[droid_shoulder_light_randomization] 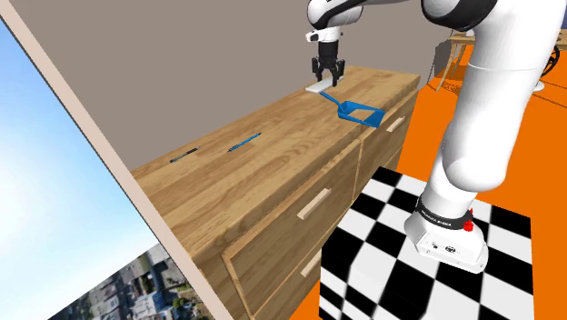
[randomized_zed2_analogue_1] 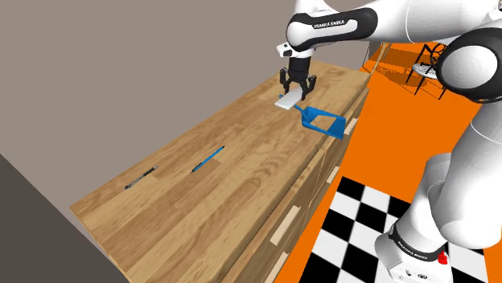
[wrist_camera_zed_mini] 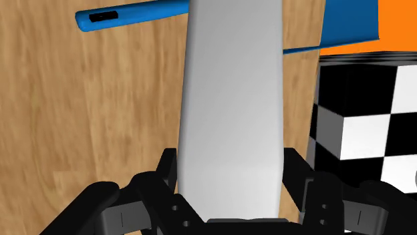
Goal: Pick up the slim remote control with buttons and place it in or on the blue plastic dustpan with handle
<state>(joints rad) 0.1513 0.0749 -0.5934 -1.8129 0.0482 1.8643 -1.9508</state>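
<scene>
The pincer [droid_shoulder_light_randomization: 327, 73] is still open about the remote's width, its two fingers pressed against the long sides of the remote [wrist_camera_zed_mini: 234, 100]. The remote is a plain pale-grey slab, at or barely above the top of the bench [droid_shoulder_light_randomization: 254, 191], near its far end. It looks light, stiff and smooth-sided, so it may slip or swing. A hold across its narrow width near the middle should suit it best. The blue dustpan [droid_shoulder_light_randomization: 363, 114] lies just beside it, at the front edge by the far corner, with its handle toward the remote.
</scene>
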